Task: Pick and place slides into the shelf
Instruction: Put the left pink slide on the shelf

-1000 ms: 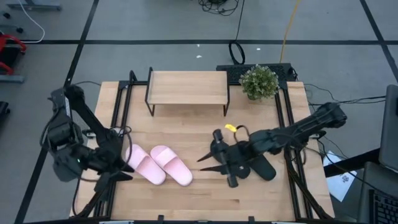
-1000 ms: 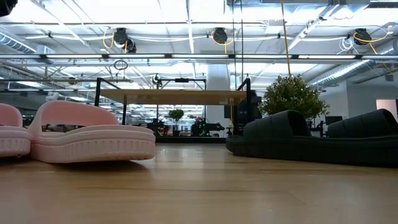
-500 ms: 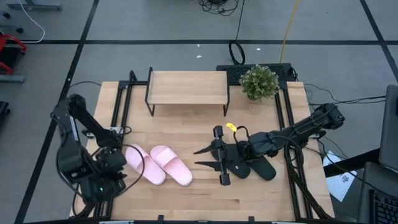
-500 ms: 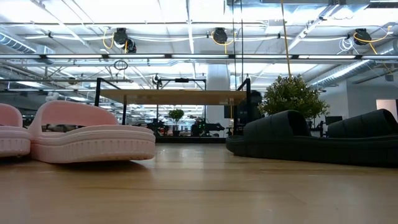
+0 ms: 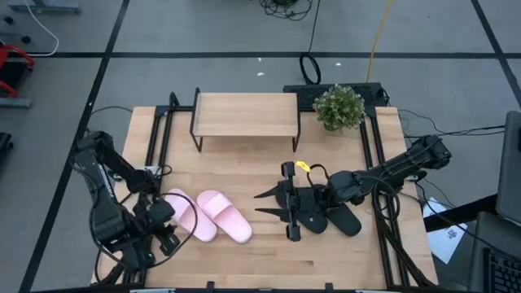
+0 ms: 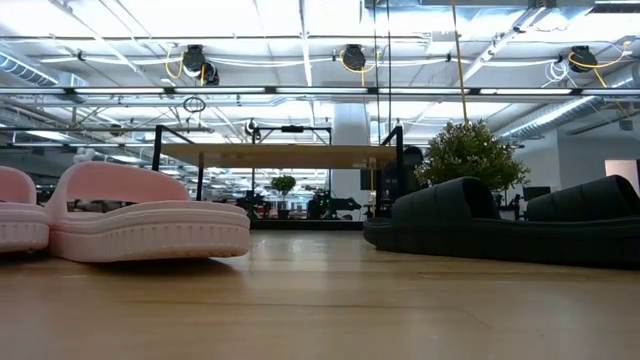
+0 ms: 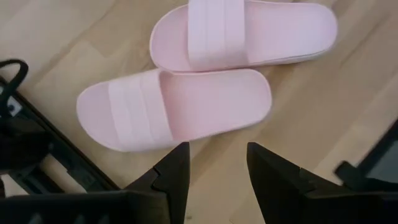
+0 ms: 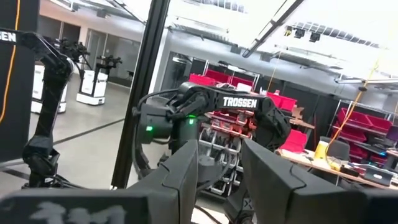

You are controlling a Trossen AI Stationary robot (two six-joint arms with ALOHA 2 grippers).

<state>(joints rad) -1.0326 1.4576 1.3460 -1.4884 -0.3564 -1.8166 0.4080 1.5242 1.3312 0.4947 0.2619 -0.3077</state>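
- the pink slides (image 5: 208, 216) lie side by side on the table (image 5: 260, 171) at its front left, straps toward the left arm; in the left wrist view both show whole, touching along their long edges.
- the left gripper (image 5: 163, 228) hangs just beside the nearer pink slide (image 7: 174, 109), fingers (image 7: 171, 171) parted and holding nothing.
- the black slides (image 5: 326, 213) lie at the table's front right, close together, partly hidden under the right arm.
- the right gripper (image 5: 273, 203) sits just left of the black pair, fingers (image 8: 186, 168) spread apart with nothing between them.
- the shelf (image 5: 246, 114) stands at the back of the table, well apart from both pairs, its top board bare.
- a potted plant (image 5: 339, 107) stands just right of the shelf.
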